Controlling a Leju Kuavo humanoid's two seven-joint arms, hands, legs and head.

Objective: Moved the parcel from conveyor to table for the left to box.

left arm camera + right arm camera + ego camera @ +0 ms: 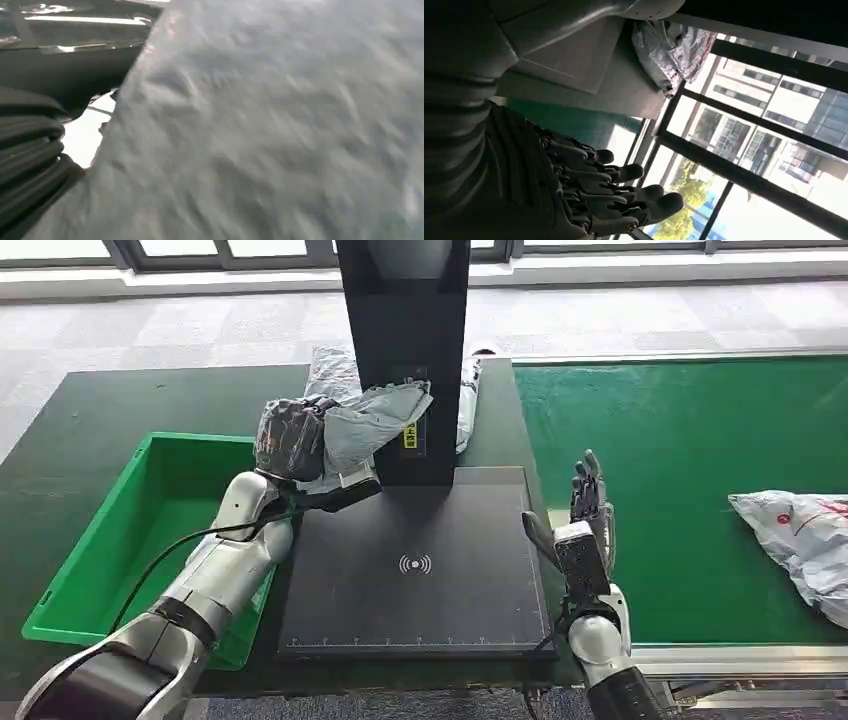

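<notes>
One grey parcel is gripped by the left hand, held above the back left corner of the black scanner pad on the bench. Its crumpled long axis runs from the hand out toward the black upright post, the free end touching the post's front. The green box sits just left of the pad. The right hand hovers at the pad's right edge, fingers straight and apart, holding nothing. A second parcel lies on the green conveyor.
</notes>
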